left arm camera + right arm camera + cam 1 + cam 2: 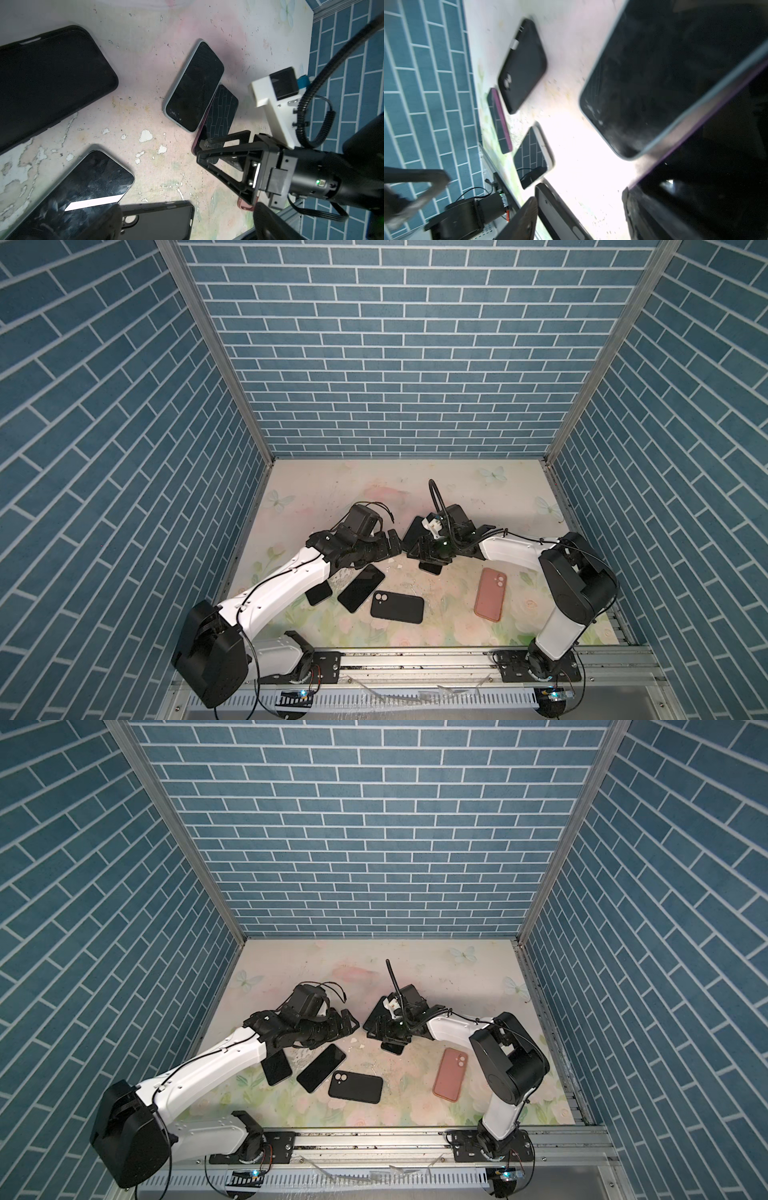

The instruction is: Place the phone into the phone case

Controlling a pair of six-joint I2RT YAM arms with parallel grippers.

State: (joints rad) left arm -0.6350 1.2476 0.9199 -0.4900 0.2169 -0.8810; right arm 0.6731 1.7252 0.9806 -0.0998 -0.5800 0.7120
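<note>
Pale pastel flowers and butterflies cover the table (374,489). The walls (395,344) are blue brick with white joints. The black case (397,607) is matte, the pink case (490,593) salmon. Beside the black case, the phone (360,588) shows a glossy black screen.

On the tabletop (332,489), a phone (360,581) lies just left of a phone case (397,606). A second case (491,593) lies well apart, to its right.

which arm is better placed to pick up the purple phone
Right, probably: the right gripper sits at the purple phone, which pokes out under the pale-edged phone. The left gripper is open, short of both, holding nothing.
</note>
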